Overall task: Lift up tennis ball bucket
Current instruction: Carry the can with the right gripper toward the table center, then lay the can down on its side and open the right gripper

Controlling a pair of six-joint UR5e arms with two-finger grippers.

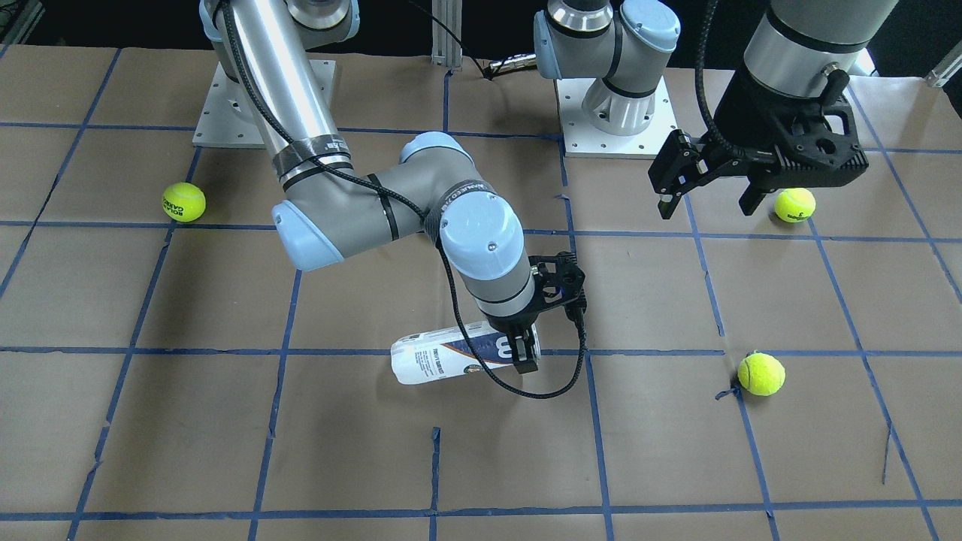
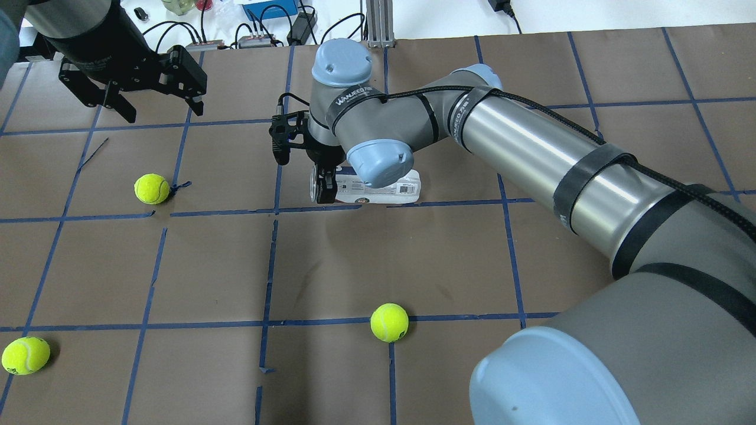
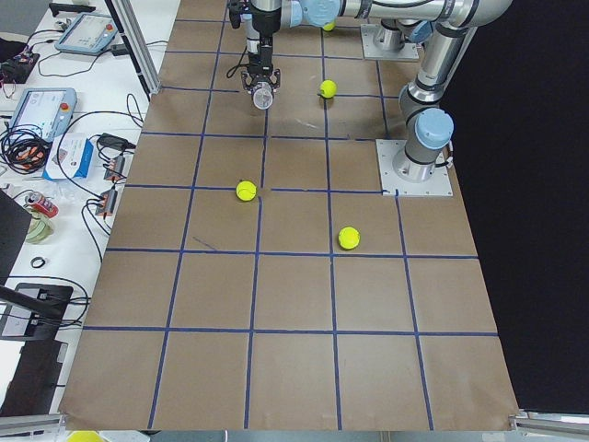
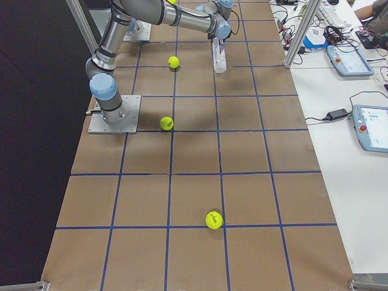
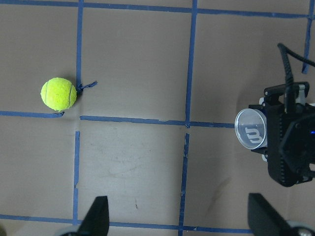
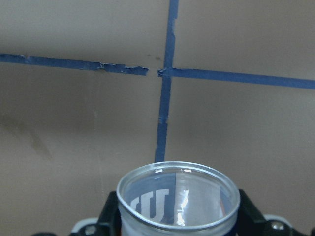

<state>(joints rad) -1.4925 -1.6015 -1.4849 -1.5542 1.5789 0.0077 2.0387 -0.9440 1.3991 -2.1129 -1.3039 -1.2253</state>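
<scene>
The open mouth of the tennis ball bucket (image 6: 178, 201) is filling the bottom of the right wrist view, its clear rim showing between two black fingers (image 6: 108, 216). The bucket is lying on its side along a blue tape line (image 1: 661, 352) near the middle of the table (image 1: 481, 451). Whether it is touching the paper or hanging just above it, I cannot tell. The right gripper (image 2: 323, 188) is pinching the bucket close to that open end, its fingers pressed against the tube's two sides. The left gripper (image 1: 708, 207) is hanging well apart from the bucket, on the robot's left of it, fingers spread wide and gripping nothing. One tennis ball (image 1: 760, 373) is sitting beyond the bucket's open end. A second ball (image 1: 795, 204) is lying further from the bucket on that same side, toward the robot. A third ball (image 1: 183, 201) is resting well away past the bucket's other end.
</scene>
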